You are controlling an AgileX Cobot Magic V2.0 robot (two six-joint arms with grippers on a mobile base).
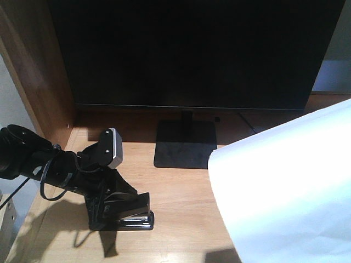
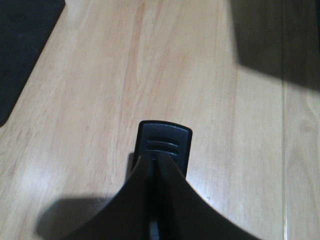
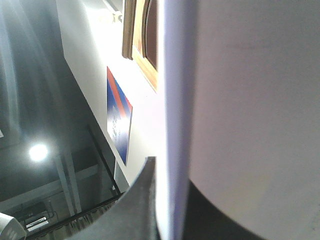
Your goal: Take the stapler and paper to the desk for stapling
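Near the front-left corner of the tabletop, the left arm comes in low from the left edge, stretched almost flat with the wrist tipped down. A loose cable loops under it and the wrist camera sits on top. The left gripper is pinched tight on the stapler. The black body sticks out past the fingers, and its base looks like it's sitting on the wood, though I can't fully tell if it's touching. In the left wrist view the stapler's ribbed rounded end pokes out just beyond the closed fingertips.

Over by the front-right corner the paper hangs tilted above the tabletop, with its lowest corner pointing toward the middle. The right gripper isn't visible from the front. Its own camera shows the sheet edge-on, clamped between the dark fingers, with the camera aimed up at a ceiling light and a blue-and-red poster.

Further back, the monitor base stands near the middle. The dark monitor fills the rear edge, and a wooden side panel runs along the left.
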